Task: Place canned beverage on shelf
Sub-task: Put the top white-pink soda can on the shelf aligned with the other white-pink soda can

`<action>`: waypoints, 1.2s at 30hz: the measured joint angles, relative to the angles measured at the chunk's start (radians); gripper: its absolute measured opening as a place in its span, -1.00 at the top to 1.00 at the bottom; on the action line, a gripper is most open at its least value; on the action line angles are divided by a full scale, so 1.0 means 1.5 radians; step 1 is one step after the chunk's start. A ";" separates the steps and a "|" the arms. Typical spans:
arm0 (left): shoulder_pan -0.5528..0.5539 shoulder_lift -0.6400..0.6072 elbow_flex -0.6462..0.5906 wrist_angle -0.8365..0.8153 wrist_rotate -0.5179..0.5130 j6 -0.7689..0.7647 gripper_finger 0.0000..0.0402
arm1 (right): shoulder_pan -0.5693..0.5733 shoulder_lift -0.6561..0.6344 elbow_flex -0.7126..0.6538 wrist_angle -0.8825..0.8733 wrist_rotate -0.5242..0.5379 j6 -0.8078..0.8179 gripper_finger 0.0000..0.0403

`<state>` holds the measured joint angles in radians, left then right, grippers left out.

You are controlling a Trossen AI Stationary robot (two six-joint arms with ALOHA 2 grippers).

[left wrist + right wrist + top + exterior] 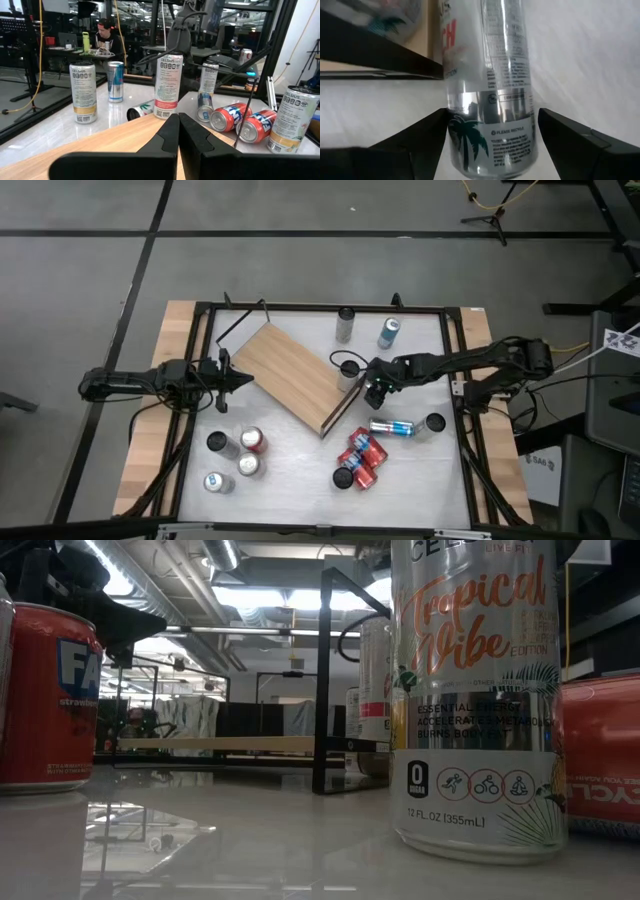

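Note:
The shelf [295, 375] is a light-wood board on a black wire frame, lying askew at the table's middle. My right gripper [375, 387] hangs low just off the shelf's right edge and points steeply down. It is open around a silver canned beverage with a palm-tree print [490, 75], which the gripper hides in the high view. The shelf's wood [427, 30] and a black frame bar [380, 55] show behind the can. My left gripper [247, 380] is shut and level, its tips [178, 130] over the shelf's left corner. My right gripper has the can's lower part, by the palm-tree print near its bottom end [470, 135], between its two fingers, one on each side. The fingers come steeply from above and lie across the can. The can's top end points toward the shelf. It rests on the table.
Two upright cans [345, 325] [390, 332] stand at the far edge. An upright Celsius can [169, 85] stands on the shelf's right end, beside my right gripper. Red cans [360, 455], a lying blue can [392, 428] and an upright can [435, 423] sit near right. Several cans [235, 455] stand near left.

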<state>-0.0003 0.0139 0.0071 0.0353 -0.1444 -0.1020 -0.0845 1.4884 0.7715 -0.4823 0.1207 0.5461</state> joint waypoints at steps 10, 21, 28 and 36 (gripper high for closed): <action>0.000 0.000 0.000 0.000 0.000 0.000 1.00 | -0.001 0.042 0.001 0.017 0.000 -0.001 -0.53; 0.000 0.000 0.000 0.000 0.000 0.000 1.00 | -0.001 0.043 0.002 0.012 0.001 -0.002 -0.21; 0.000 0.000 0.000 0.000 0.000 0.000 1.00 | -0.001 0.038 0.001 0.006 -0.005 0.019 -0.27; 0.000 0.000 0.000 0.001 0.000 0.000 1.00 | -0.001 -0.025 -0.003 -0.047 -0.010 0.020 -0.21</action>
<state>-0.0006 0.0139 0.0071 0.0373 -0.1444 -0.1017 -0.0853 1.4515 0.7677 -0.5520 0.1062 0.5754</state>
